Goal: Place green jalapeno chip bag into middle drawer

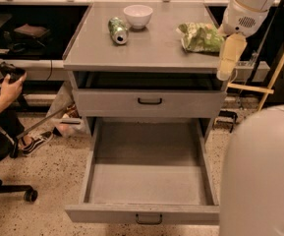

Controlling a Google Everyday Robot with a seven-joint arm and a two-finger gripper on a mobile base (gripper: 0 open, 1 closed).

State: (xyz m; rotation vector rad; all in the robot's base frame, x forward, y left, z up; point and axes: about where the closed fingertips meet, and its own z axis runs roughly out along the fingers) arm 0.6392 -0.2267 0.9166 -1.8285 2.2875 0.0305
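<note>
Grey and flat, the cabinet top (151, 48) carries three things. A small white bowl (138, 15) stands near the back edge. Just in front of it and to its left, a green metal drink can (117, 30) lies on its side. Well apart from both, at the right end, lies the wrinkly green jalapeno chip bag (200, 36) with its pale print.

My gripper (228, 58) hangs at the cabinet's right front corner, just beside the bag's right end and a little nearer the front edge. It holds nothing that I can see. Whether it is clenched or released I cannot tell. I also cannot tell whether it touches the bag.

The bag lies flat and crumpled, its long axis running across the top from left to right, roughly along the front edge.

Below the top, a shallow grey drawer front with a black handle (150, 102) is closed. Under it the large grey middle drawer (146, 186) is pulled far out, its flat bottom bare between tall side walls.

Around the cabinet is a speckled floor (48, 171). At the left, a seated person's hand (9, 85) grips a dark object. My own white body (264, 176) fills the lower right corner.
</note>
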